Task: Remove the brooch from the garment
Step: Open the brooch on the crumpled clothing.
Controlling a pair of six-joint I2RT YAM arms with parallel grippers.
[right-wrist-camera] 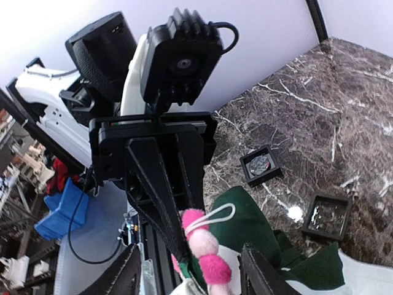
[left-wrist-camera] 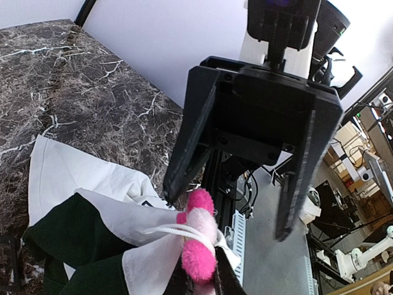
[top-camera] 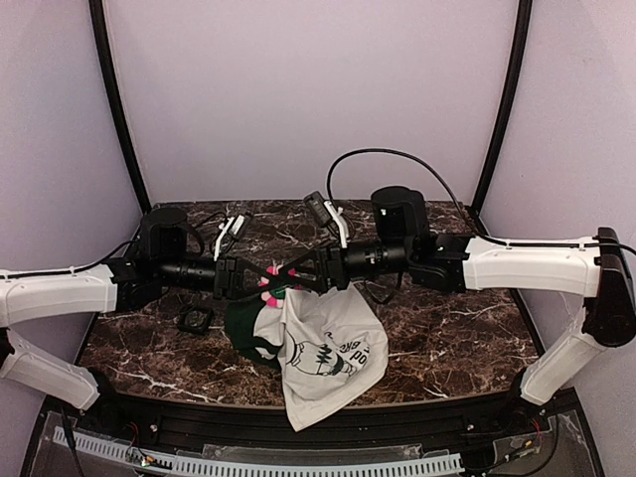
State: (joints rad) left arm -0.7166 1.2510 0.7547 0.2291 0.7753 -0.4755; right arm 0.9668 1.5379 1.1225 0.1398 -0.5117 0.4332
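The brooch [left-wrist-camera: 198, 246], a fluffy flower of pink and pale petals with a white cord loop, is pinched between my left gripper's [left-wrist-camera: 202, 278] fingers. The garment [top-camera: 323, 358], a white T-shirt with a black cartoon print and dark green sleeves, hangs from the brooch and drapes down to the table. My right gripper [right-wrist-camera: 190, 255] faces the left one head-on. Its fingers [left-wrist-camera: 184, 147] stand open on either side of the brooch [right-wrist-camera: 206, 246] without touching it. In the top view both grippers meet above the table's middle, by the brooch [top-camera: 266, 289].
A small black square frame [top-camera: 195, 319] lies on the marble table [top-camera: 447, 328] left of the shirt. The right wrist view shows two such frames [right-wrist-camera: 262, 165] [right-wrist-camera: 325, 215] beside the green sleeve. Cables run along the arms, and a white camera mount sits on each gripper.
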